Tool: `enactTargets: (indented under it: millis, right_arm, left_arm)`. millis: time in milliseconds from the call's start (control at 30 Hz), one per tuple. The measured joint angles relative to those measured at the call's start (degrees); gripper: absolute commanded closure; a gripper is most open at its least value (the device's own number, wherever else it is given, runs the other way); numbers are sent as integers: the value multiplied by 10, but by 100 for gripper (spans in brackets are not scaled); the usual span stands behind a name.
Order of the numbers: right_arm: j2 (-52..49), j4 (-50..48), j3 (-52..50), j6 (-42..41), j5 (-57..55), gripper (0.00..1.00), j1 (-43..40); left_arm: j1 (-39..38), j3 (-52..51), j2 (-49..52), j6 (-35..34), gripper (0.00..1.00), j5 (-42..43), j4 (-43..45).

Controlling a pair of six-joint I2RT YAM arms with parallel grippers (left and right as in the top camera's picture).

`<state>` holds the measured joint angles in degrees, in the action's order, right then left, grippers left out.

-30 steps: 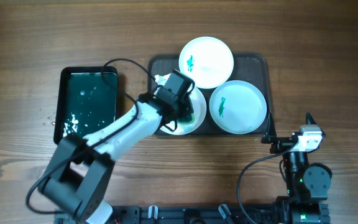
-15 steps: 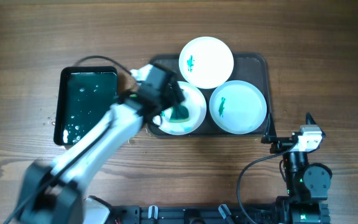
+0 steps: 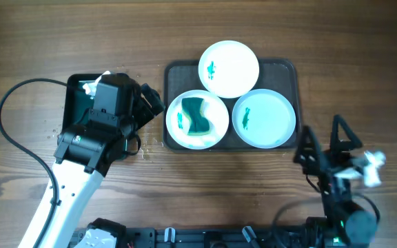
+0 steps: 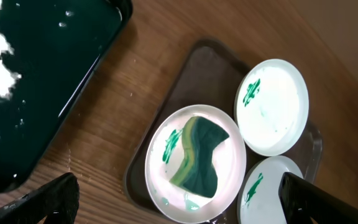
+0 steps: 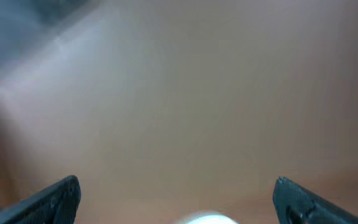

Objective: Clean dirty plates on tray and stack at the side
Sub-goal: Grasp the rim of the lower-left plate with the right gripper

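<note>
Change: left pincer [image 3: 150, 103] had pulled off the plates to the left, leaving the sponge [image 3: 197, 116] behind; right pincer [image 3: 322, 141] had risen from its rest beside the tray's right edge.
Left pincer: fingers wide apart and empty [image 4: 179, 202], hanging between the black tray [image 3: 66, 103] and the tray [image 3: 288, 74].
Right pincer: fingers spread and empty [image 5: 179, 202]; its wrist view was a brown blur.
Sponge: green, lying on the left white plate [image 3: 216, 135], beside a teal smear [image 3: 179, 120].
Plates: all three sat on the tray; the far white plate [image 3: 231, 69] overlapped the tray's back rim, and the pale blue plate [image 3: 267, 118] sat at the right. Each showed a teal mark.
Tray: flat on the desk [image 3: 47, 34], just right of the black tray.
</note>
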<state>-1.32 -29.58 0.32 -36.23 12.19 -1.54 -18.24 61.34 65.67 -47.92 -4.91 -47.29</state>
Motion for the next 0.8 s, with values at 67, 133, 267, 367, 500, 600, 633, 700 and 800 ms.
enactTargets:
  millis: [67, 133, 267, 367, 500, 600, 633, 700, 800]
  right_arm:
    - [-1, -139, 3, -74, -19, 0, 0]
    - [-3, -204, 18, -89, -35, 0, 0]
    - [-95, 77, 253, 8, -2, 0, 0]
    - [-242, 426, 501, 103, 30, 0, 0]
    - [-510, 744, 775, 193, 96, 16, 0]
    - [-678, 761, 830, 222, 210, 25, 6]
    - [-730, 764, 831, 229, 224, 27, 17]
    - [-807, 774, 830, 231, 212, 45, 48]
    - [-911, 758, 830, 231, 176, 57, 115]
  left_arm:
    - [0, 0, 0, 0, 0, 0, 1]
    - [0, 0, 0, 0, 0, 0, 1]
    - [0, 0, 0, 0, 0, 0, -1]
    - [0, 0, 0, 0, 0, 0, 0]
    - [0, 0, 0, 0, 0, 0, 0]
    - [0, 0, 0, 0, 0, 0, 2]
    - [0, 0, 0, 0, 0, 0, 1]
    - [0, 0, 0, 0, 0, 0, 2]
    - [0, 0, 0, 0, 0, 0, 2]
